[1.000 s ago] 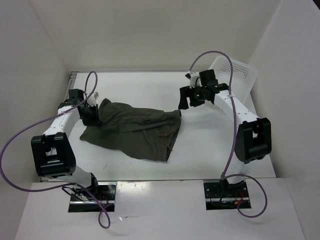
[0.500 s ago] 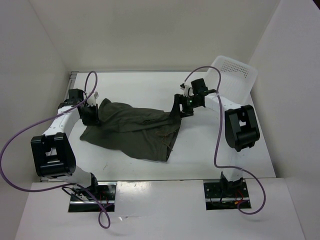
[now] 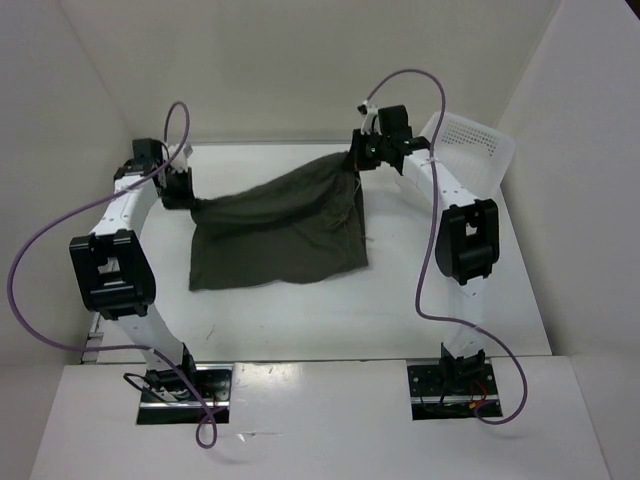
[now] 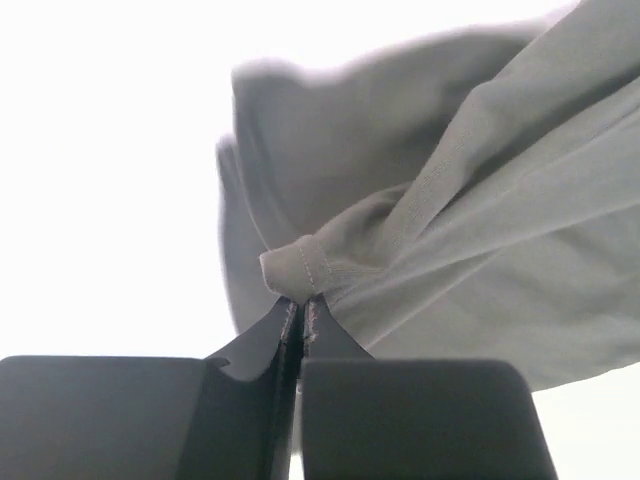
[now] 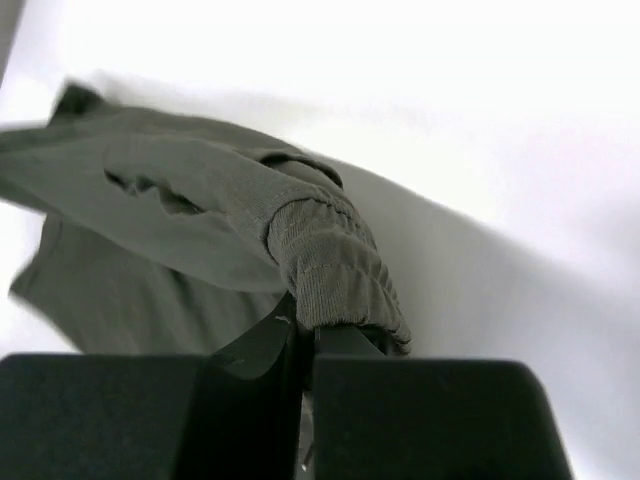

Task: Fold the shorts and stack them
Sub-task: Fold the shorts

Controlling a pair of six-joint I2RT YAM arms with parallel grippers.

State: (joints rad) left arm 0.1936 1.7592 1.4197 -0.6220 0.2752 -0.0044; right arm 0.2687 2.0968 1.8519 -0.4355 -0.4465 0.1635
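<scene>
A: What's changed?
B: Both arms have swung toward the top of the frame. The shorts, crumpled a second ago, now stretch wide between them, with the lower edge seemingly on the desk.
A: Grips?
B: The left fingers are clenched on a hem corner, and the right fingers on the ribbed waistband. I'd say it's ready to lay flat.
A: Labels?
B: None readable.
</scene>
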